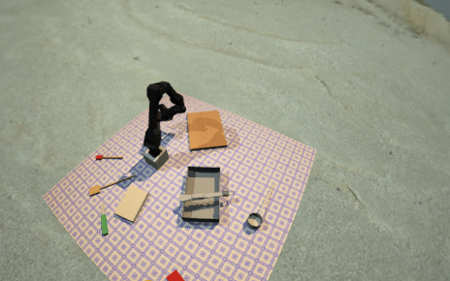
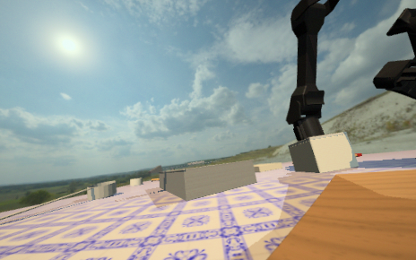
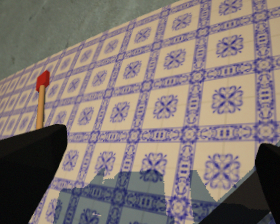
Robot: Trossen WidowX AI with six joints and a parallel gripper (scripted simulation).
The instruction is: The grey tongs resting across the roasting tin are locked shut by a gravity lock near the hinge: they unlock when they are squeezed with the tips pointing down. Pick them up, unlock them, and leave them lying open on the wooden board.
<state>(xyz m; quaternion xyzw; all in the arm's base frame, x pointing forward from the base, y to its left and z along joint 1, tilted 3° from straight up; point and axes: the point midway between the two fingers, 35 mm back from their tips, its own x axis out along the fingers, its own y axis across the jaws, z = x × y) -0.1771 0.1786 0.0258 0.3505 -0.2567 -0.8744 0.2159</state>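
The top view looks down steeply from high and far, taking in most of the patterned cloth (image 1: 267, 160). The exterior view sits low by the wooden board (image 2: 372, 215), facing the arm's base (image 2: 323, 154). The wrist view looks down closely; it shares the red-tipped stick (image 3: 42, 92) with the top view.

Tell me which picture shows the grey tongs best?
The top view: the tongs lie in plain sight across the roasting tin. The exterior view shows only the tin's side, no tongs. The wrist view shows neither.
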